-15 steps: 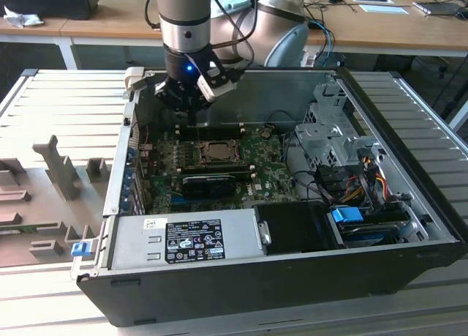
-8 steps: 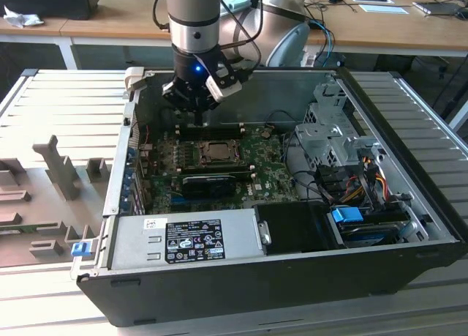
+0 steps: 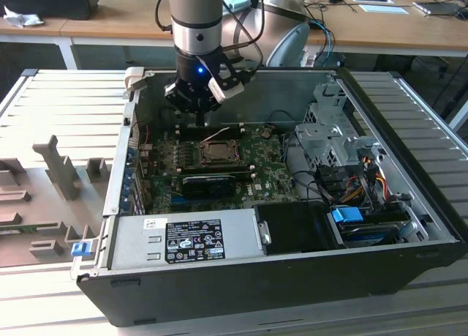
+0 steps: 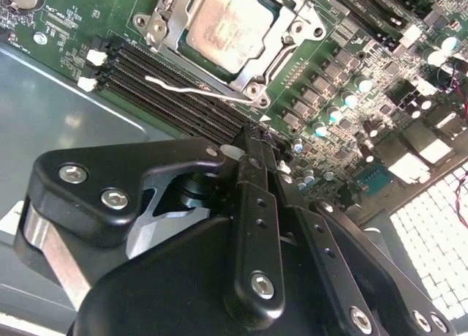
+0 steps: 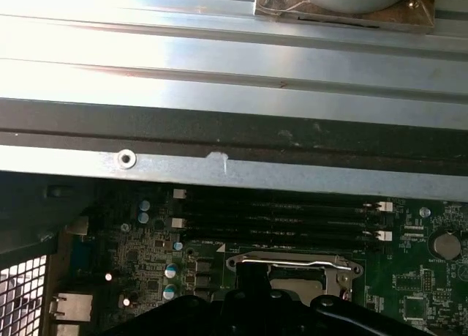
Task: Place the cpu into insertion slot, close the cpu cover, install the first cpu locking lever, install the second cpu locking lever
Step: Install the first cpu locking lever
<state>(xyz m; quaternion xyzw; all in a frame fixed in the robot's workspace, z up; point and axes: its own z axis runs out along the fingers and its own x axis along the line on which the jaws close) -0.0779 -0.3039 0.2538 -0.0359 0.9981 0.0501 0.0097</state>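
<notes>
Fixtures [image 3: 58, 171] of grey plastic stand at the exterior view's left, outside the open computer case [image 3: 241, 292]. Further right, the gripper [image 3: 202, 118] hangs over the back of the green motherboard [image 3: 267, 176], near the memory slots [image 4: 168, 76] and just short of the insertion slot [image 3: 203, 155]. Nothing shows in its grasp, and it is closed.

The cpu [image 4: 230, 25] already sits in that slot, silvery face up, and the cpu cover [image 4: 170, 28] appears to lie flat around it. A thin wire locking lever [image 4: 197, 89] rests between socket and memory slots, seemingly unlatched. By its look the lever is light, springy and smooth enough to slip, so its bent free end is the place to push or hook it. The chip is probably light, rigid and delicate underneath, best touched only at its edges.

The drive cage [image 3: 329, 131] stands at the case's right in the exterior view.
</notes>
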